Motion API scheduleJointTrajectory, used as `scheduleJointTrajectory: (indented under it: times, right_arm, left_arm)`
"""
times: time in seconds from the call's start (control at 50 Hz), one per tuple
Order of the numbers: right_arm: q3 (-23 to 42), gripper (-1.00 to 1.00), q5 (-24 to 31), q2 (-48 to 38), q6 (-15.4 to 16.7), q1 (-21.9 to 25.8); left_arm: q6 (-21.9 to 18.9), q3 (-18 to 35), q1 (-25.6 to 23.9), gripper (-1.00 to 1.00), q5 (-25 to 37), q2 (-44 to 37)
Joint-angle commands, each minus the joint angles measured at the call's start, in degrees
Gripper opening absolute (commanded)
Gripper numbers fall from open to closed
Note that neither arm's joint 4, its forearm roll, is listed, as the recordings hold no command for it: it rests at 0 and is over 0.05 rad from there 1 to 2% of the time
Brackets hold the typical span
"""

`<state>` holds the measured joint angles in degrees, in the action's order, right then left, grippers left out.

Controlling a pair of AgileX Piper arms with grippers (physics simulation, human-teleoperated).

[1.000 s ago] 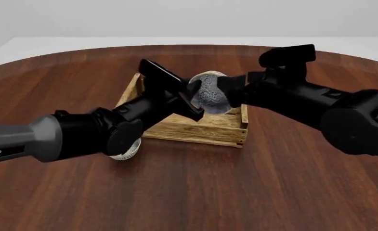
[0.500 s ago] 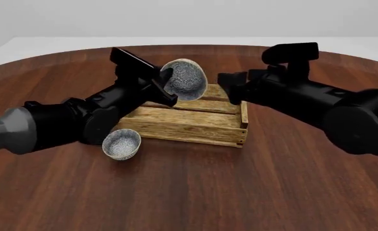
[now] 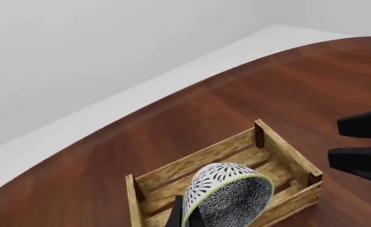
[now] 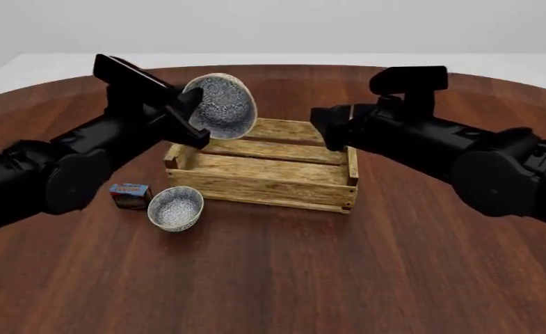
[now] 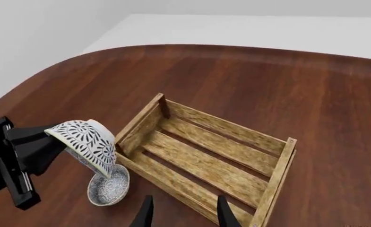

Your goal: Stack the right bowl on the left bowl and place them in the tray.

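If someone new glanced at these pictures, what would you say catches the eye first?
The speckled bowl held tilted in the air by the left gripper, above the far-left corner of the wooden tray, stands out first. Its twin bowl sits upright on the table by the tray's near-left corner, beside a small blue-and-red box. The right gripper hangs open and holds nothing, at the tray's right end.

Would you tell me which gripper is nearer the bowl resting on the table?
Left. The left gripper hangs above the bowl on the table, gripping the other bowl; the right gripper sits across the tray.
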<state>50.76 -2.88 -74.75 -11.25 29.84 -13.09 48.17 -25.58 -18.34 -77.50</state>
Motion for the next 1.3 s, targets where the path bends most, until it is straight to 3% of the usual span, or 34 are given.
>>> scheduleJointTrajectory:
  times: [0.02,0.12,0.16,0.28,0.36,0.38,0.58,0.62,0.66,0.76,0.82,0.94,1.3]
  right_arm:
    - [0.25,1.0,-0.29,-0.96,-0.3,-0.31]
    - [0.36,1.0,-0.38,-1.3,-0.48,-0.31]
    - [0.37,1.0,-0.5,-1.55,-0.56,-0.31]
    - [0.45,1.0,-0.58,-1.89,-0.76,-0.39]
    - [0.49,1.0,-0.44,-1.76,-0.72,-0.65]
    - [0.42,1.0,-0.48,-1.7,-0.74,-0.66]
    - [0.39,1.0,-0.52,-1.63,-0.85,-0.67]
    - [0.35,1.0,-0.52,-1.61,-0.87,-0.59]
    - [0.38,1.0,-0.58,-1.74,-0.85,-0.61]
    - [0.45,1.0,-0.68,-2.05,-0.99,-0.43]
    - [0.41,1.0,-0.76,-2.23,-1.02,-0.34]
    - [0.34,1.0,-0.61,-1.96,-0.91,-0.2]
    - [0.27,1.0,-0.79,-1.98,-1.05,-0.14]
  left_arm:
    - [-3.08,-3.05,2.03,-1.0,2.87,5.39]
    - [-4.3,-3.06,2.79,-1.0,5.9,6.81]
    - [-2.34,-2.15,1.76,-1.0,8.85,6.83]
    - [-2.57,-2.18,2.71,-1.0,11.68,9.75]
    - [-5.56,-2.46,5.19,-1.0,14.17,11.37]
    - [-3.54,-1.46,3.71,-1.0,16.97,11.26]
    - [-4.94,0.54,5.07,-1.0,25.76,14.52]
    - [-2.89,1.94,5.57,-1.0,28.9,14.07]
    - [-4.29,1.64,5.75,-1.0,29.65,15.16]
    - [-2.63,4.12,5.52,-1.0,34.59,13.41]
    - [-3.78,4.74,7.84,-1.0,35.32,12.41]
    - [0.74,8.66,6.49,-1.0,41.41,8.13]
    - [1.66,8.0,7.84,-1.0,45.4,5.09]
